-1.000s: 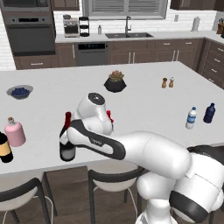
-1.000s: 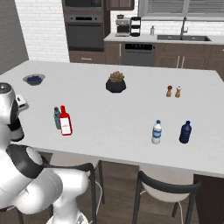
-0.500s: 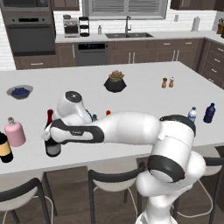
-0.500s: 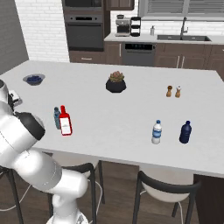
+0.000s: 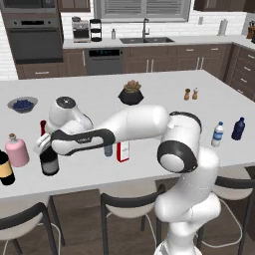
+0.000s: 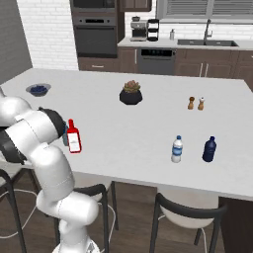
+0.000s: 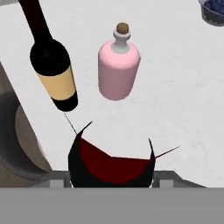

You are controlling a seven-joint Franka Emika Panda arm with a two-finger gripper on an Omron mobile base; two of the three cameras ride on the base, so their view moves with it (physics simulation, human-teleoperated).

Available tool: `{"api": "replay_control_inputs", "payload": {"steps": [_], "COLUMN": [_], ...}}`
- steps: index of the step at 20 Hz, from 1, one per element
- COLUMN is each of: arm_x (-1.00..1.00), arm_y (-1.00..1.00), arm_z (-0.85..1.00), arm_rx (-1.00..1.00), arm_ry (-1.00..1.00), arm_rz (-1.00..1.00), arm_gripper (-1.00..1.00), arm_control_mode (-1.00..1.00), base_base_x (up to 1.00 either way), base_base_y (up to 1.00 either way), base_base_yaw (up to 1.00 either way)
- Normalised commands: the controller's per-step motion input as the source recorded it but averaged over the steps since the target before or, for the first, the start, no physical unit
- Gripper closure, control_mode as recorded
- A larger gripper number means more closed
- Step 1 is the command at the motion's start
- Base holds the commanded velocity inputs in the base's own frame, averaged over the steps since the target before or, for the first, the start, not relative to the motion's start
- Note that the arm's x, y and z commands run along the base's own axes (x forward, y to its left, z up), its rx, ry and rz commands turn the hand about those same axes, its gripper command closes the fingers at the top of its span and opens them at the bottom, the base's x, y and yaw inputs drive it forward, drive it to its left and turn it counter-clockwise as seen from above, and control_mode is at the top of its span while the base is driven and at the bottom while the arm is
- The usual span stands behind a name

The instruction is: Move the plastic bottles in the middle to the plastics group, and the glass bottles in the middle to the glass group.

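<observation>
Now the jaws grip the tall dark wine bottle with red foil neck (image 5: 49, 158) upright near the counter's (image 5: 164, 99) front-left edge, just beside the squat pink corked flask (image 5: 17, 151) and the dark bottle with a yellowish label (image 5: 6, 168).

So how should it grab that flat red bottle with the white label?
The flat red glass bottle with the white label stands upright, so the gripper would probably do best coming from the side, pinching the two wide flat faces just under the narrow neck.
</observation>
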Motion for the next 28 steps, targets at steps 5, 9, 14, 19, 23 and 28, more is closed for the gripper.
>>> {"api": "replay_control_inputs", "payload": {"steps": [5, 9, 14, 19, 23, 28], "arm_x": [0.01, 0.04, 0.24, 0.32, 0.2, 0.21], "arm_y": [0.32, 0.26, 0.35, 0.21, 0.01, 0.0], "arm_z": [-0.24, -0.03, 0.0, 0.0, 0.0, 0.0], "arm_rx": [0.0, 0.0, 0.0, 0.0, 0.0, 0.0], "arm_ry": [0.0, 0.0, 0.0, 0.0, 0.0, 0.0], "arm_rz": [0.02, 0.02, 0.0, 0.0, 0.0, 0.0], "arm_gripper": [1.0, 1.0, 1.0, 1.0, 1.0, 1.0], "arm_control_mode": [-1.0, -1.0, -1.0, -1.0, -1.0, -1.0], "base_base_x": [0.0, 0.0, 0.0, 0.0, 0.0, 0.0], "base_base_y": [0.0, 0.0, 0.0, 0.0, 0.0, 0.0], "base_base_yaw": [0.0, 0.0, 0.0, 0.0, 0.0, 0.0]}}
